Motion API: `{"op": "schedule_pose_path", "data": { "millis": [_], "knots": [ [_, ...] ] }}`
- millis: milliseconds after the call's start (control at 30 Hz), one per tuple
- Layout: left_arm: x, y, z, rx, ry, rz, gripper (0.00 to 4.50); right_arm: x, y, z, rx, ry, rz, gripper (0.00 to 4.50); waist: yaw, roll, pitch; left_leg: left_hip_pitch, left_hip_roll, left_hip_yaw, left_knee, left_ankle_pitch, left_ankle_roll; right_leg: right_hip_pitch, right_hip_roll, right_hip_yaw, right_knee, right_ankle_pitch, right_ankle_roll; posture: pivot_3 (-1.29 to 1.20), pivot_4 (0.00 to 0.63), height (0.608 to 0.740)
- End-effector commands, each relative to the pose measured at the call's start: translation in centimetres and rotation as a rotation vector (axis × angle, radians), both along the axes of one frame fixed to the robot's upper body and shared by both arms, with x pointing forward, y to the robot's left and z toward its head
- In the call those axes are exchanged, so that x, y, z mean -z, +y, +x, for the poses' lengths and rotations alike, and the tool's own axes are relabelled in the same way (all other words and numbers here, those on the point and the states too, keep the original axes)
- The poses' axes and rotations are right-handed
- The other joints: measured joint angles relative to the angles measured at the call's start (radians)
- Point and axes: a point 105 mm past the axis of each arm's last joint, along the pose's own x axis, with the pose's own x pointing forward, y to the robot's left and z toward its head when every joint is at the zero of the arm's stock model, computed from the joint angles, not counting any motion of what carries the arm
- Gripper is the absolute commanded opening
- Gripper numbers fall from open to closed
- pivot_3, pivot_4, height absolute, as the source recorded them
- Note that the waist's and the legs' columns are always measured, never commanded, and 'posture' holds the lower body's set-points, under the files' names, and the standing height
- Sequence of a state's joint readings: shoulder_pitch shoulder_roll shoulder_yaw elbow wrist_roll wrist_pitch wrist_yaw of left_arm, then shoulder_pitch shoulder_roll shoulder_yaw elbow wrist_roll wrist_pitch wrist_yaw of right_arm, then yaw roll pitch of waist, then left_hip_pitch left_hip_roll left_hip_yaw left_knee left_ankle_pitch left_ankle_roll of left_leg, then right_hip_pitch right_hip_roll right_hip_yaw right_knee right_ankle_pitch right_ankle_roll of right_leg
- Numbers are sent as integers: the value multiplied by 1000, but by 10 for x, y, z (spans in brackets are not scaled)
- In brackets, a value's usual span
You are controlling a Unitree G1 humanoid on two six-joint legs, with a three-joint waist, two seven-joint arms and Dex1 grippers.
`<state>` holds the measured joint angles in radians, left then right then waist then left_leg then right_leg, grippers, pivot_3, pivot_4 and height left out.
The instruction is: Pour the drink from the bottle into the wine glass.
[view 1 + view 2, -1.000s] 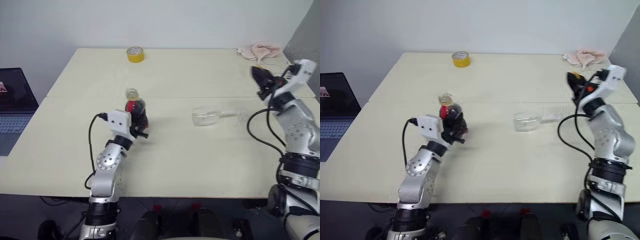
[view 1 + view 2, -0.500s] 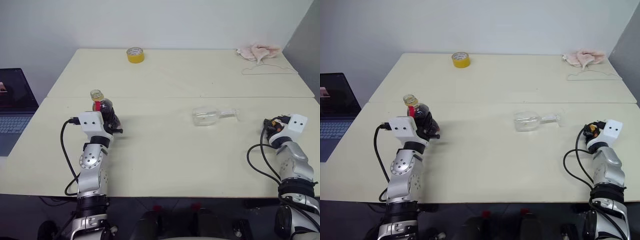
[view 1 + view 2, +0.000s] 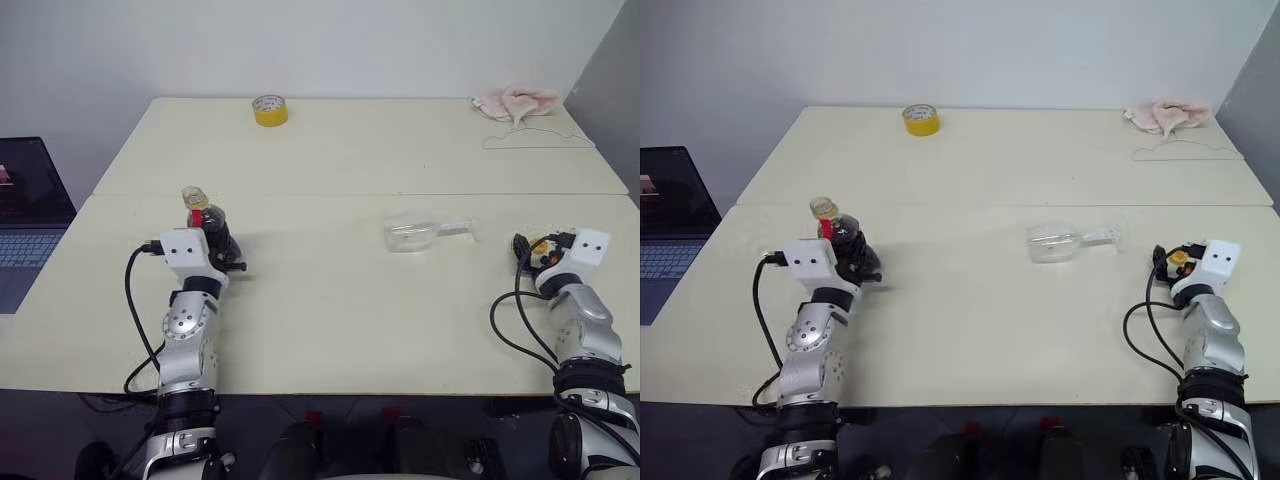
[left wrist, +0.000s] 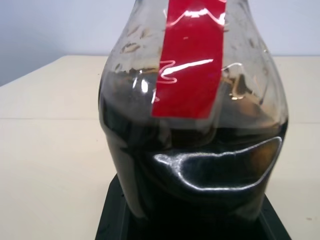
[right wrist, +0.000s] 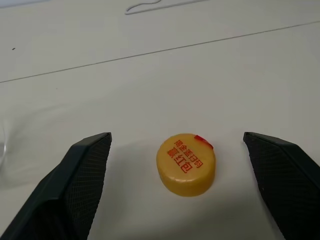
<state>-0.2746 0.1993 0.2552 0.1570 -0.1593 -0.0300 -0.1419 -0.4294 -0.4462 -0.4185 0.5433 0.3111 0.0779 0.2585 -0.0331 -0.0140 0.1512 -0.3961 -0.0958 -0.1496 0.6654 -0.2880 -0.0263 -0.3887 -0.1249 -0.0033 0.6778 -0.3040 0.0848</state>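
Your right gripper (image 5: 182,165) is now down at the counter's (image 3: 350,310) near right, fingers (image 5: 75,180) spread, yellow cap (image 5: 186,163) released between them. Your left gripper (image 3: 215,250) carries the bottle (image 3: 207,222) leftward.

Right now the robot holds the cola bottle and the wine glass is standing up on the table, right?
Not quite. The left gripper does hold the bottle, but the wine glass is lying on its side on the table, as the left eye view shows.
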Motion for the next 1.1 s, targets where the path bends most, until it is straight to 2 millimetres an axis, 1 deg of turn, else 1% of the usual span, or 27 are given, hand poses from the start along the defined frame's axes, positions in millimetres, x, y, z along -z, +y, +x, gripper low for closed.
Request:
{"op": "schedule_pose_path", "data": {
  "millis": [33,100,167,233,300,367,400,500,633,700,833,1000,1067,1100],
  "knots": [
    [-24,2,1,-6,-90,25,845,-49,2,0,-20,-176,-43,4500,0,0,0,0,0,0,0,0,0,0,0,0,0,0,0,0,150,740],
    [-25,4,2,-12,-95,17,845,-60,7,1,-40,-207,-30,4500,0,0,0,0,0,0,0,0,0,0,0,0,0,0,0,0,150,740],
    [-26,6,3,-17,-98,25,845,-82,9,3,-37,-275,-11,4500,0,0,0,0,0,0,0,0,0,0,0,0,0,0,0,0,150,740],
    [-27,7,4,-18,-100,30,845,-99,12,3,-48,-317,-16,4500,0,0,0,0,0,0,0,0,0,0,0,0,0,0,0,0,150,740],
    [-28,7,6,-15,-106,32,844,-111,19,4,-78,-344,-29,4500,0,0,0,0,0,0,0,0,0,0,0,0,0,0,0,0,150,740],
    [-30,6,10,-6,-118,35,844,-122,30,7,-125,-359,-62,4500,0,0,0,0,0,0,0,0,0,0,0,0,0,0,0,0,150,740],
    [-30,6,13,-3,-121,35,842,-126,40,8,-167,-359,-79,4500,0,0,0,0,0,0,0,0,0,0,0,0,0,0,0,0,150,740],
    [-31,5,21,10,-134,27,805,-132,61,10,-255,-354,-108,4500,0,0,0,0,0,0,0,0,0,0,0,0,0,0,0,0,150,740],
    [-29,3,26,32,-139,15,795,-135,76,11,-317,-345,-129,4500,0,0,0,0,0,0,0,0,0,0,0,0,0,0,0,0,150,740],
    [-27,2,28,38,-139,15,795,-135,79,11,-325,-343,-126,4500,0,0,0,0,0,0,0,0,0,-1,0,0,0,0,0,0,150,740],
    [-24,1,30,43,-140,12,794,-130,78,12,-320,-323,-123,4500,0,0,0,-1,-1,-1,0,0,0,-1,0,0,0,0,0,0,150,740],
    [-18,2,29,31,-129,2,794,-131,76,12,-320,-319,-125,4500,0,0,0,0,0,-1,0,0,0,-1,0,-1,1,0,0,0,150,740],
    [-16,4,27,26,-126,0,1506,-130,75,13,-315,-315,-124,4500,-1,0,0,-1,0,-1,0,0,0,-1,0,0,1,0,0,0,150,740],
    [-16,4,26,24,-126,0,1754,-129,74,13,-314,-313,-124,4500,-1,0,0,0,0,-1,0,0,0,-1,0,0,1,0,0,0,150,740]
  ]
}}
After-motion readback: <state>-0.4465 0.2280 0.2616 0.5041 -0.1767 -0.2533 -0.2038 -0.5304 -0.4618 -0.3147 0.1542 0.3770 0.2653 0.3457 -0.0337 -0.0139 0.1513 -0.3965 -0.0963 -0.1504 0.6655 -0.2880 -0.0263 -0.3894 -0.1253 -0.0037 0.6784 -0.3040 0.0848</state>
